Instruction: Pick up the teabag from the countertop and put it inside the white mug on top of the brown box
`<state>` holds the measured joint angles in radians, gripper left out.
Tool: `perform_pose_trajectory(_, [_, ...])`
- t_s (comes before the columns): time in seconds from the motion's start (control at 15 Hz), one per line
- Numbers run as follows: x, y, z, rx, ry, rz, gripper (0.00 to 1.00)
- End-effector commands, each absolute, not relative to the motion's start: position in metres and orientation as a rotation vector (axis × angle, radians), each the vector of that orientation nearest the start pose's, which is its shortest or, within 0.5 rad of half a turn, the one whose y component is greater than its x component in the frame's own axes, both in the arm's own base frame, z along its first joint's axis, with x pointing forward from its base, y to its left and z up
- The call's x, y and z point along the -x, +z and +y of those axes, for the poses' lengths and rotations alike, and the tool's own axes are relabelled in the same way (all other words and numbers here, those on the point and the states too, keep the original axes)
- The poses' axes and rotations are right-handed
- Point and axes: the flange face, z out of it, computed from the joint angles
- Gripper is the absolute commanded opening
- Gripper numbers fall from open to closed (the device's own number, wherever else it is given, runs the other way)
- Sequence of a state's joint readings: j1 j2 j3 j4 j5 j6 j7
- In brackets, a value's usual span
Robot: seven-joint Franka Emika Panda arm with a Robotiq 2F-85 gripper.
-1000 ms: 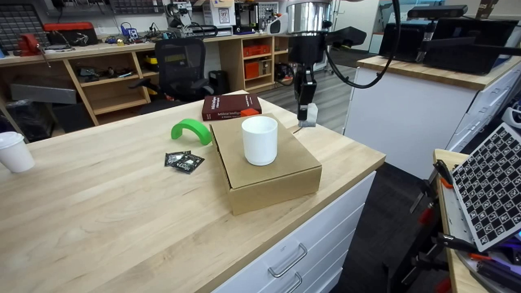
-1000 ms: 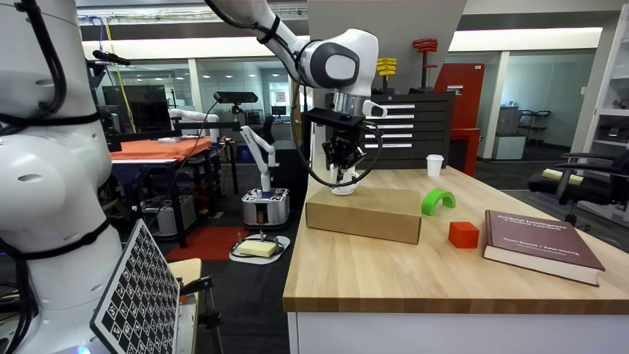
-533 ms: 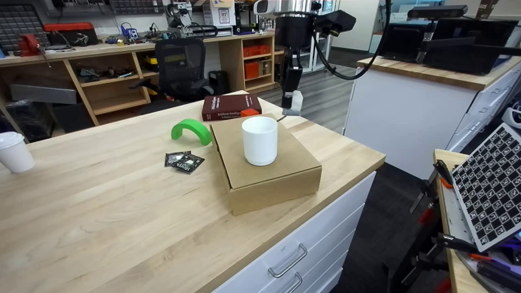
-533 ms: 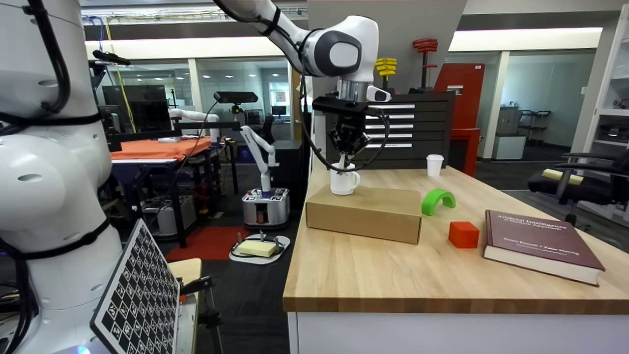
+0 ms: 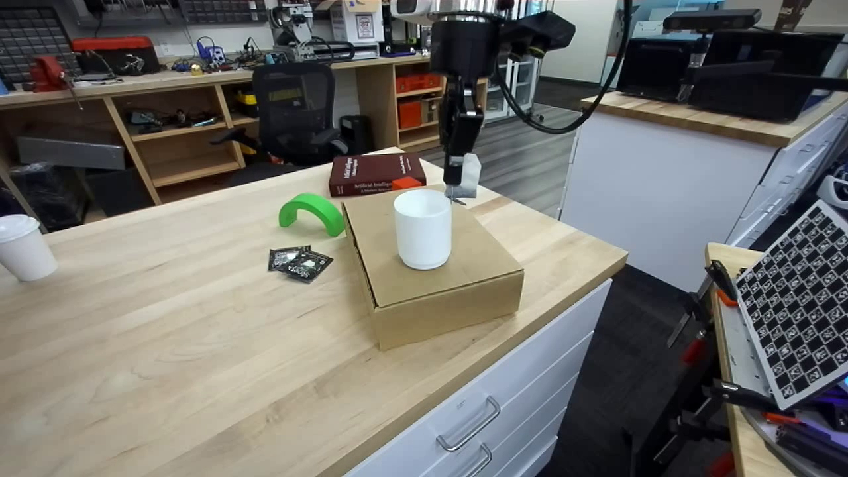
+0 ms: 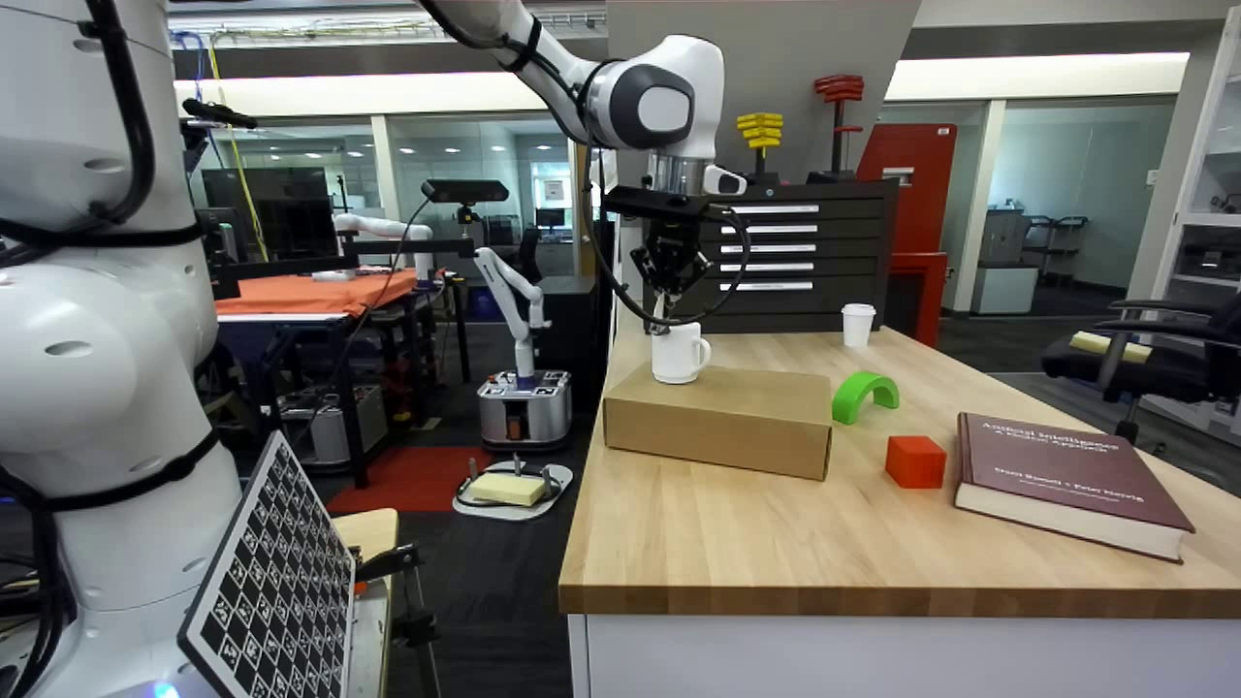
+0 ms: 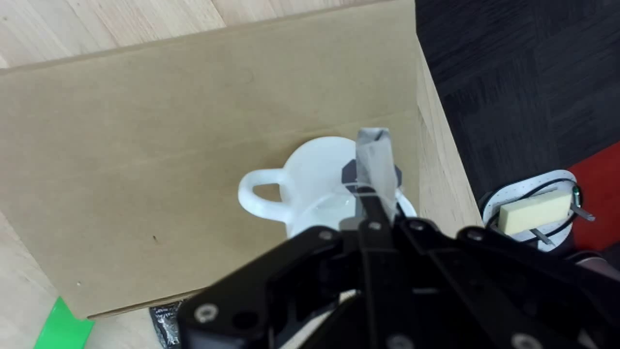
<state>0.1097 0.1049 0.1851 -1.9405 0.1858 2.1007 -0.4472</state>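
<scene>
The white mug [image 5: 423, 235] stands upright on the brown box [image 5: 457, 305], on the countertop [image 5: 199, 358]. Its handle shows in an exterior view [image 6: 705, 351] and in the wrist view [image 7: 261, 206]. My gripper [image 5: 453, 177] is shut on the teabag [image 5: 470, 177], a pale pouch sticking out past the fingertips. In the wrist view the teabag [image 7: 375, 157] overlaps the far rim of the mug [image 7: 319, 157], and a dark tag [image 7: 348, 172] shows behind it. In an exterior view my gripper [image 6: 665, 308] is just above the mug's rim. Cable and fingers partly hide the teabag there.
A green arch [image 5: 311, 211], black packets [image 5: 301, 264], a dark red book [image 5: 377, 173] and a red cube [image 6: 914, 462] lie on the countertop. A smaller white cup [image 5: 25, 248] stands farther off. The countertop's edge [image 7: 450, 160] runs close beside the box.
My gripper, holding the teabag, has risen and moved from beyond the box toward the mug, with a slight drop lately. The mug and box have not moved.
</scene>
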Motion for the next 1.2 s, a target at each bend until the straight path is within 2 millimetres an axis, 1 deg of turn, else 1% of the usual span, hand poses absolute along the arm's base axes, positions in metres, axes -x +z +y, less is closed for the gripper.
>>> perform_pose_trajectory(0.0, [-0.567,0.444,0.193,2.803,-0.130,-0.991,0.02])
perform_pose_trajectory(0.2, [-0.568,0.444,0.200,2.785,-0.143,-1.022,0.01])
perform_pose_trajectory(0.6, [-0.573,0.443,0.201,2.753,-0.201,-1.067,0.01])
perform_pose_trajectory(0.8, [-0.577,0.438,0.203,2.731,-0.223,-1.101,0.01])
perform_pose_trajectory(0.93, [-0.581,0.431,0.207,2.725,-0.231,-1.120,0.01])
perform_pose_trajectory(1.13, [-0.585,0.427,0.214,2.713,-0.247,-1.138,0.01])
